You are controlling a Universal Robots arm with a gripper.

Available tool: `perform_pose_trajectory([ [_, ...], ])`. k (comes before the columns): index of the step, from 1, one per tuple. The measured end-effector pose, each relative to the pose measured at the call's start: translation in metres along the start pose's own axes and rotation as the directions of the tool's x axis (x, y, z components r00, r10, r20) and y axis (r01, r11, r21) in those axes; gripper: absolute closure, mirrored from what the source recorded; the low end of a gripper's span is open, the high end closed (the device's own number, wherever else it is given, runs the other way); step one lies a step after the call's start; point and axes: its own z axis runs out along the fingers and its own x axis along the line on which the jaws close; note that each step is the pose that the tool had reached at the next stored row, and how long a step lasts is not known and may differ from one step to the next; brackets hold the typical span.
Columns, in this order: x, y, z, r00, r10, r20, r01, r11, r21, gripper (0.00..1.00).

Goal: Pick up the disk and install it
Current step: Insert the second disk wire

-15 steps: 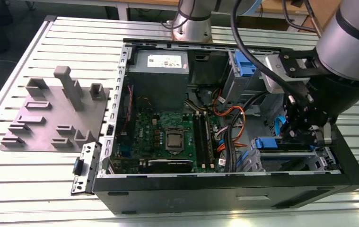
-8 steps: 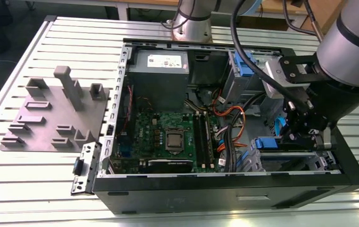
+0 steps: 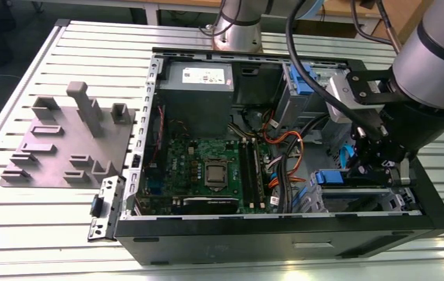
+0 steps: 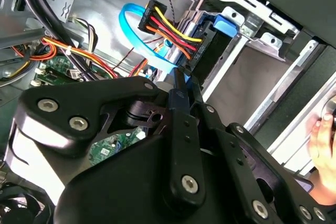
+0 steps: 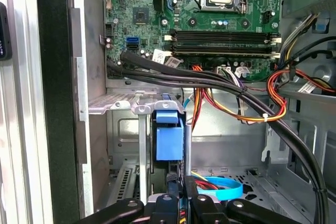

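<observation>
Black end effector [image 5: 178, 195], fingers nearly together, pinches the blue-framed disk [image 5: 169, 140] inside the grey metal cage [image 5: 126, 106].

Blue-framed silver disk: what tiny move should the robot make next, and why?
Probably ease the blue-framed silver disk slightly deeper into the grey metal drive cage: it stands edge-on in the slot, and the black gripper sits right at its edge.

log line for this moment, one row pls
stage: install | pincer: down inside computer case, at grey drive cage | disk: blue carrier standing in cage slot | cables: plugged at the disk's end
</observation>
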Motion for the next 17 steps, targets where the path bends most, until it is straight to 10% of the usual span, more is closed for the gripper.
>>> perform_pose_trajectory([
  [17,0.0027,-0.0001,0.0029,0.9997,0.023,0.0028,-0.023,0.9997,0.0012,0.84],
])
